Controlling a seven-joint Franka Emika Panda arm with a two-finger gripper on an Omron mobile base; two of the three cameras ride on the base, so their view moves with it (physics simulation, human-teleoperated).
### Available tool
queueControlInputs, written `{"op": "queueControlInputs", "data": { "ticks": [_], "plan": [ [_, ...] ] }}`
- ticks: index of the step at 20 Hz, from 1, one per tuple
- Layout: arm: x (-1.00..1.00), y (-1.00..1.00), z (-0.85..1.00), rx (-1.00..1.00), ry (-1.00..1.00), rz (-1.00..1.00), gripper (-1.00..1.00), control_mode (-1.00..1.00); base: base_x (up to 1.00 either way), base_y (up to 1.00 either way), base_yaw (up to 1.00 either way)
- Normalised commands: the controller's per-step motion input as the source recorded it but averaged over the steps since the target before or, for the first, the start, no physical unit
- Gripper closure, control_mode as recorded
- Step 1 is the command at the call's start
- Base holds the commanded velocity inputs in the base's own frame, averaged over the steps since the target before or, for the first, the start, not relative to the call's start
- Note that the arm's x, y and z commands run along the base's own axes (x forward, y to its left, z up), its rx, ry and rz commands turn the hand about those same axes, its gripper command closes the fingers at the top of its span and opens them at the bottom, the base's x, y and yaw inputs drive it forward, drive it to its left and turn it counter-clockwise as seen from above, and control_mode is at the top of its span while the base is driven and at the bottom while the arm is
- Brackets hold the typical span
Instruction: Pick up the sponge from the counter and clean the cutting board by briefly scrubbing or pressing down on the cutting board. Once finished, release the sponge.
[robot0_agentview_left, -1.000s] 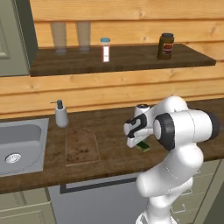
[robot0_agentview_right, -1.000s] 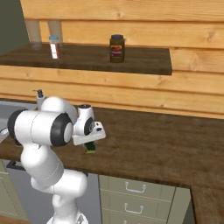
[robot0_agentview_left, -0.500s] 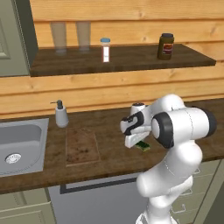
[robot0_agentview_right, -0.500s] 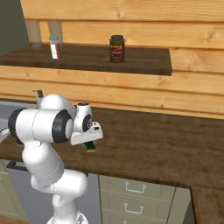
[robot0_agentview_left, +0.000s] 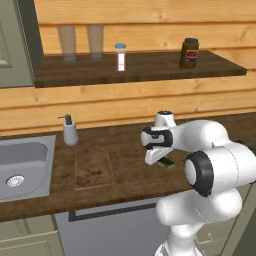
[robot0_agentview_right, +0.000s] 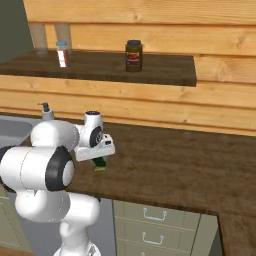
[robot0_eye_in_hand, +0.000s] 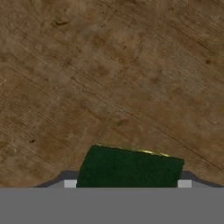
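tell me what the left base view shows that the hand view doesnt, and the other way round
Left base view alone: the cutting board lying flat to the left of the arm, the soap dispenser, the steel sink, and the wall shelf carrying a dark jar, a small white bottle and two glasses.

Hand view alone: the sponge's dark green top up close with a thin yellow edge, sitting between the gripper's finger tips.

Both: the sponge, the gripper and the dark wood-grain counter under it.

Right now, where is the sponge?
The sponge is held in the gripper just above the counter, right of the cutting board in the left base view; in the hand view it sits between the jaws.
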Motion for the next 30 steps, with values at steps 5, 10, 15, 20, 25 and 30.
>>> {"op": "queueControlInputs", "data": {
  "ticks": [5,10,15,20,25,30],
  "plan": [
    [-0.1,0.3,0.89,0.12,0.0,-0.15,1.0,-1.0,0.0,0.0,0.0],
    [0.0,0.56,0.38,-0.02,-0.04,-0.48,1.0,-1.0,0.0,0.0,0.0],
    [0.0,0.29,0.1,-0.01,0.0,-0.65,1.0,-1.0,0.0,0.0,0.0],
    [0.0,0.18,0.08,0.0,0.02,-0.66,1.0,-1.0,0.0,0.0,0.0],
    [0.09,0.27,0.07,-0.04,-0.01,-0.55,1.0,-1.0,0.0,0.0,0.0],
    [0.14,0.28,0.0,-0.03,-0.03,-0.48,1.0,-1.0,0.0,0.0,0.0]
  ]
}}
